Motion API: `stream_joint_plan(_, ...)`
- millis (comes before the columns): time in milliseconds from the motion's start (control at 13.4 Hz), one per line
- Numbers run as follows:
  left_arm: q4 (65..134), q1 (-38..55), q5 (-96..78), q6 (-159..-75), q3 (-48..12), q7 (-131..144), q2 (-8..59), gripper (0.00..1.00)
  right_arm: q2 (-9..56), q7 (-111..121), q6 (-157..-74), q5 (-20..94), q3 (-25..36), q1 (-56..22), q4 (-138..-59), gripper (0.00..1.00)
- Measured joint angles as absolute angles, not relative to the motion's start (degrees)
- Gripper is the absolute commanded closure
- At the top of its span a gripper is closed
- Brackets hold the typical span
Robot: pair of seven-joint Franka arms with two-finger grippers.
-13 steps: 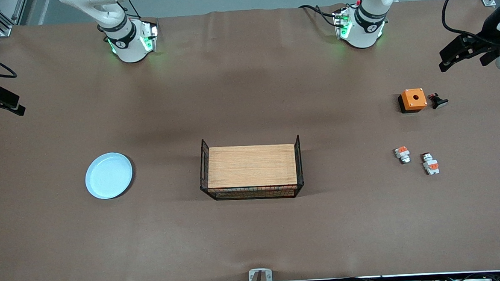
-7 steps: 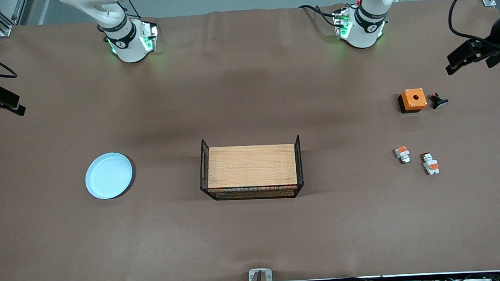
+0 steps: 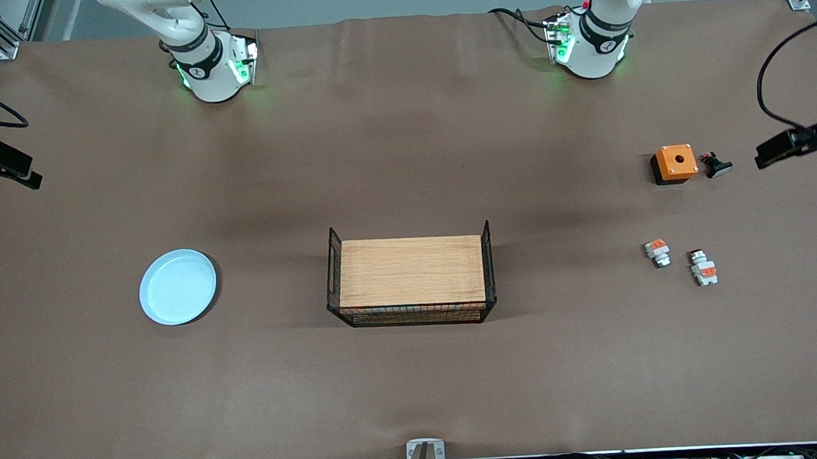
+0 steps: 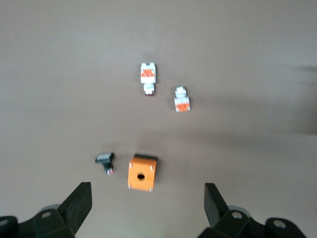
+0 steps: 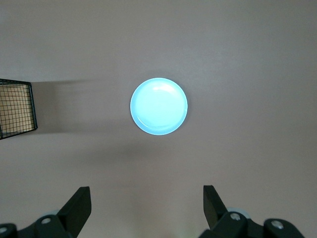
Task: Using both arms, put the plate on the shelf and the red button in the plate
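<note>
The pale blue plate (image 3: 177, 286) (image 5: 159, 105) lies flat on the brown table toward the right arm's end. My right gripper (image 3: 7, 166) (image 5: 146, 196) hangs open and empty high over that end of the table, clear of the plate. The red button (image 3: 702, 267) (image 4: 148, 78), a white part with an orange-red block, lies toward the left arm's end. My left gripper (image 3: 789, 145) (image 4: 147, 197) hovers open and empty over the table's end, beside the orange box (image 3: 675, 162) (image 4: 142, 172).
A black wire basket with a wooden tray (image 3: 411, 280) stands mid-table. A stubby white-and-orange piece (image 3: 657, 251) (image 4: 182, 99) lies beside the red button. A black cap (image 3: 716, 166) (image 4: 105, 161) lies next to the orange box.
My left gripper has swung along the table's end until it is level with the orange box. The right arm and everything on the table have stayed still.
</note>
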State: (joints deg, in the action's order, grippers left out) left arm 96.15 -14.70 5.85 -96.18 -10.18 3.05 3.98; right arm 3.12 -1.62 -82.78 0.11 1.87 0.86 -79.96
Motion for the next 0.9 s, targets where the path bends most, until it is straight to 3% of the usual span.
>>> stream_joint_plan(522, 116.0, -16.5, 5.8, -129.4, -10.2, 2.9, 10.8, 0.0, 3.2, -1.6, -82.8, 0.1, 1.8, 0.9, -80.0, 0.0)
stream_joint_plan(896, 118.2, -20.3, 5.8, -144.3, -10.1, 2.5, 23.6, 0.04, 4.8, -1.6, -84.2, 0.1, 1.8, 0.9, -81.5, 0.0)
